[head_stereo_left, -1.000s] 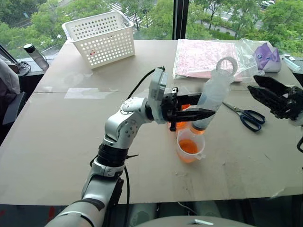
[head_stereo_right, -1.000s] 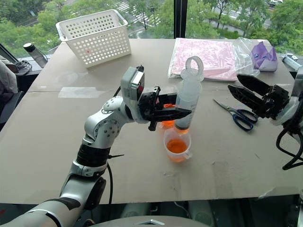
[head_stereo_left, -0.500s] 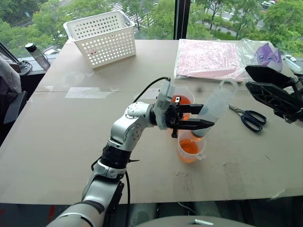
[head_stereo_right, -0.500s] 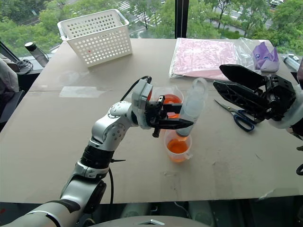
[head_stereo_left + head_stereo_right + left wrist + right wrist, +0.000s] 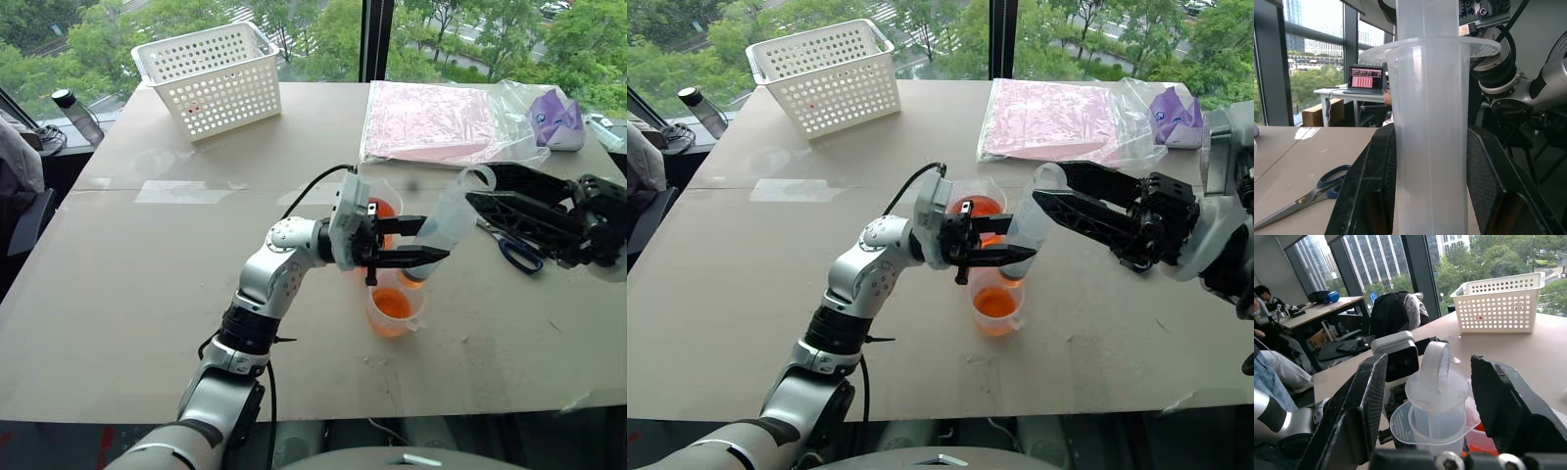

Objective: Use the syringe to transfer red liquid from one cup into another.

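Left gripper (image 5: 416,242): your left fingers are clamped on the syringe barrel, pointing across toward your right side, with the barrel squeezed between the two black pads (image 5: 1376,191).
Syringe (image 5: 443,223): it sits tilted in your left grip, ring-topped plunger leaning toward your right gripper, nozzle end down below the fingers with a little orange-red showing there.
Taller cup (image 5: 380,209): you have it just behind your left gripper, partly hidden by the fingers, with red liquid (image 5: 976,207) in it.
Shorter cup (image 5: 394,306): it stands directly under your left gripper and the syringe's lower end, also holding orange-red liquid, touching or nearly touching the taller cup.
Right gripper (image 5: 1048,192): your right fingers stand apart, one on each side of the plunger's ring top and holding nothing; from the wrist view the ring (image 5: 1434,367) sits in the gap between them, touching neither.
Scissors (image 5: 514,247): they lie on the table beneath your right gripper, partly covered by it.
Basket (image 5: 209,78): the white basket sits well away from your left gripper, at the table's far left.
Pink sheet (image 5: 429,120): it lies in its plastic sleeve beyond your right gripper, near the window.
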`<state>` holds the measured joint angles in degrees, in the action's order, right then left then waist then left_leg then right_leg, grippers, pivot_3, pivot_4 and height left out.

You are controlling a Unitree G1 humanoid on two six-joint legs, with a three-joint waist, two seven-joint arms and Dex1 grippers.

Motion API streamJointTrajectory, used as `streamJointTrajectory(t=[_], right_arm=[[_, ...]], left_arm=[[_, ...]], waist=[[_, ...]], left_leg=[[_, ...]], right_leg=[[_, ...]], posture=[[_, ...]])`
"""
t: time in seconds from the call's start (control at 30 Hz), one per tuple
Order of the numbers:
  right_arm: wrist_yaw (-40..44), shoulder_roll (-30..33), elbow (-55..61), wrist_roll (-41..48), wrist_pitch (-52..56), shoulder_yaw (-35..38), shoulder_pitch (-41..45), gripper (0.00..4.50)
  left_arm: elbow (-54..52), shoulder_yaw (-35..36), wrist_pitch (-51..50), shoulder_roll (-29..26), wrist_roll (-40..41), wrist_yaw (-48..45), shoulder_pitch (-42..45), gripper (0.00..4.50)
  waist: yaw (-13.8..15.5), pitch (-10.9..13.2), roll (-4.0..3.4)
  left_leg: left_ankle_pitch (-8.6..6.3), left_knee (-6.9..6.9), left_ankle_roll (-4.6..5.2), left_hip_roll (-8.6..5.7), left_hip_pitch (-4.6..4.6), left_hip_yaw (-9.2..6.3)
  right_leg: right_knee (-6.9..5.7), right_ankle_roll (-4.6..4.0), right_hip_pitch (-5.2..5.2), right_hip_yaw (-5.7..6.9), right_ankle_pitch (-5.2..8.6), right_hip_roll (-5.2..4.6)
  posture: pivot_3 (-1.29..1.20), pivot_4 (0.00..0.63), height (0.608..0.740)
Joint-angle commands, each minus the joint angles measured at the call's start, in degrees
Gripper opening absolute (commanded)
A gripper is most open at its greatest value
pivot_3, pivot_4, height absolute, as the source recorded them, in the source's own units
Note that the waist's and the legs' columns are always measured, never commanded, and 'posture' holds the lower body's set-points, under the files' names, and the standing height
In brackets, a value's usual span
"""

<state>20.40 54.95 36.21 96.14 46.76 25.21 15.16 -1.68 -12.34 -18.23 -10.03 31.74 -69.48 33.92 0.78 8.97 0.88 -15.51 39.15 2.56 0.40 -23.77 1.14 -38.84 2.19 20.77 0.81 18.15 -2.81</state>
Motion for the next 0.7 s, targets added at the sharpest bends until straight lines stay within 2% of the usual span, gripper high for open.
streamJointTrajectory(t=[0.03,0.1,0.3,0.7], right_arm=[[-0.5,1.1,1.7,1.9,-1.1,-0.1,1.0,0.9],[-0.5,1.1,1.8,1.9,-1.0,0.0,0.3,0.09],[1.0,2.0,1.9,1.3,-0.5,0.5,-2.0,0.09],[15.5,3.4,4.9,-14.6,-2.0,-1.3,-10.1,0.09]], left_arm=[[-1.9,-0.4,0.4,0.7,0.6,0.3,0.0,1.4],[-1.8,-0.4,0.3,0.7,0.6,0.2,0.0,1.4],[-1.9,0.4,-0.5,1.0,1.7,0.4,0.3,1.4],[-1.9,1.8,-1.6,0.8,3.3,-0.7,2.0,1.4]], waist=[[0.0,0.0,0.0],[0.0,0.0,0.0],[0.0,0.0,0.0],[-0.1,0.0,0.0]], left_leg=[[0.0,0.0,0.0,0.0,0.0,0.0],[0.0,0.0,0.0,0.0,0.0,0.0],[0.0,0.0,0.01,0.0,0.01,0.0],[-0.09,0.0,0.14,0.0,0.06,-0.02]], right_leg=[[0.0,0.0,0.0,0.0,0.0,0.0],[0.01,0.0,0.0,0.0,0.0,0.0],[0.01,0.0,-0.02,0.0,0.0,0.0],[0.02,0.0,-0.08,0.01,0.0,0.03]], posture=[[0.0,0.15,0.74],[0.0,0.15,0.74],[0.0,0.15,0.74],[0.0,0.15,0.74]])
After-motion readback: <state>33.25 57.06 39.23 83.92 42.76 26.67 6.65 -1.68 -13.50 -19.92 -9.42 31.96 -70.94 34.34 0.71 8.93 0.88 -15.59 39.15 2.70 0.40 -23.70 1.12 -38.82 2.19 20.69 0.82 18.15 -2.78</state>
